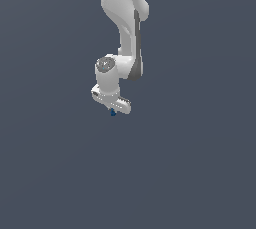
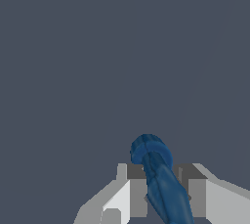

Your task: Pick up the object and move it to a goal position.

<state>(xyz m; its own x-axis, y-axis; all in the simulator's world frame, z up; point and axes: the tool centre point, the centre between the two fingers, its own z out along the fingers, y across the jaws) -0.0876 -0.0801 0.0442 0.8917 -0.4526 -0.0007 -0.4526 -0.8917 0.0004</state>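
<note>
Blue object (image 2: 163,184), elongated with a rounded ribbed end, clamped between the white hand's (image 2: 163,193) fingers (image 2: 197,196)

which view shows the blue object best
The wrist view: the blue object fills the space between the tool's fingers, its rounded end and shaft visible. The exterior view shows only a blue speck under the tool.

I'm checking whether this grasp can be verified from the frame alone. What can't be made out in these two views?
- Exterior view: the small blue roundish object is too tiny to show shape or contact; the white tool covers most of it.
- Wrist view: the blue object runs off the picture's edge, so its full length is unknown.
- Wrist view: the grey fingers are cut off too; the grip cannot be confirmed.
- Neither view shows a goal marker.
</note>
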